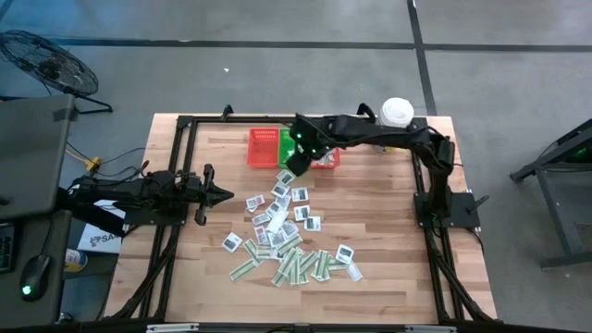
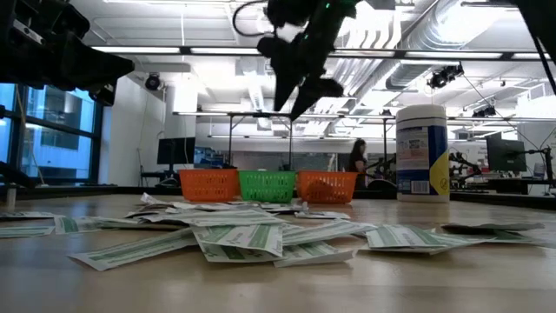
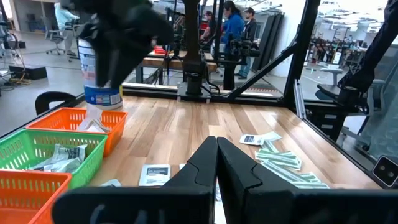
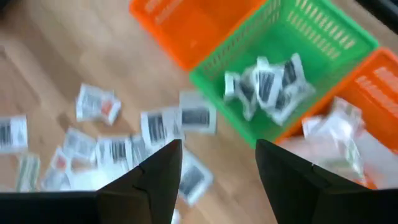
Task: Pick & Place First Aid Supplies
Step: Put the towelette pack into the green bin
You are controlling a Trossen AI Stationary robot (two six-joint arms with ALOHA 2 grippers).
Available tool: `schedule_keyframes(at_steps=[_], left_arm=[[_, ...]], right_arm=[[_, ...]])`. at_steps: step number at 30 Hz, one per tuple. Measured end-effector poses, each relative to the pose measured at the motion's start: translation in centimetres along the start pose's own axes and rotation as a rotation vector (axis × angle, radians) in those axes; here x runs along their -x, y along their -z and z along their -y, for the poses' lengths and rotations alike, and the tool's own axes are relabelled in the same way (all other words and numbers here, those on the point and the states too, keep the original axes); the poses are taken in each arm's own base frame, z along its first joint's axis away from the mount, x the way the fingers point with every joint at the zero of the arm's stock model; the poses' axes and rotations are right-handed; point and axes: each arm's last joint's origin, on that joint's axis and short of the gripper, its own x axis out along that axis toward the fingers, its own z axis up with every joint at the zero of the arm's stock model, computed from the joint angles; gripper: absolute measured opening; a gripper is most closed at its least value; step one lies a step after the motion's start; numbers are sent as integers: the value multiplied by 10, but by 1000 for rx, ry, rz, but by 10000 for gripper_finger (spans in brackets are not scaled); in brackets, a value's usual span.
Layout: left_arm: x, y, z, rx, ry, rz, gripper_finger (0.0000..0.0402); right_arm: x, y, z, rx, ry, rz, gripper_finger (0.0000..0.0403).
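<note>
Many small flat packets, white squarish ones and green-and-white strips (image 1: 287, 236) (image 2: 234, 236), lie scattered on the wooden table's middle. A green mesh basket (image 4: 298, 37) (image 2: 268, 185) stands at the far side between two orange ones, with several white packets (image 4: 267, 84) lying inside. My right gripper (image 4: 217, 162) (image 1: 292, 165) hangs high above the table near the baskets' near edge, pointing steeply down, open, with nothing between its fingers. My left gripper (image 3: 216, 155) (image 1: 222, 192) is parked level at the table's left, shut.
An orange basket (image 1: 263, 146) stands left of the green one, and another (image 1: 326, 159) holding packets stands right of it. A white tub with a blue label (image 1: 398, 112) (image 2: 422, 152) stands at the far right. Black frame rails (image 1: 185, 166) border the table. People (image 3: 233, 28) stand beyond it.
</note>
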Motion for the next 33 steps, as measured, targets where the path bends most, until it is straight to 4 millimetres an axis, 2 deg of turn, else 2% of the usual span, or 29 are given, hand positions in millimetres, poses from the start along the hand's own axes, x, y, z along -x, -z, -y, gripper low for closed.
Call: schedule_keyframes(at_steps=[4,8,13,20,25,28,33], left_arm=[[0,0,0,0,-1,0,1],[0,0,0,0,-1,0,1],[0,0,0,0,-1,0,1],[0,0,0,0,-1,0,1],[0,0,0,0,-1,0,1],[0,0,0,0,-1,0,1],[0,0,0,0,-1,0,1]], right_arm=[[19,15,-13,80,27,-23,198],[27,31,-30,168,15,-51,197],[28,70,-46,233,-81,-20,197],[40,139,-40,192,-101,-20,197],[44,187,-25,44,-101,-101,197],[39,212,-20,-50,-95,-164,197],[27,247,-25,-118,-128,-238,197]])
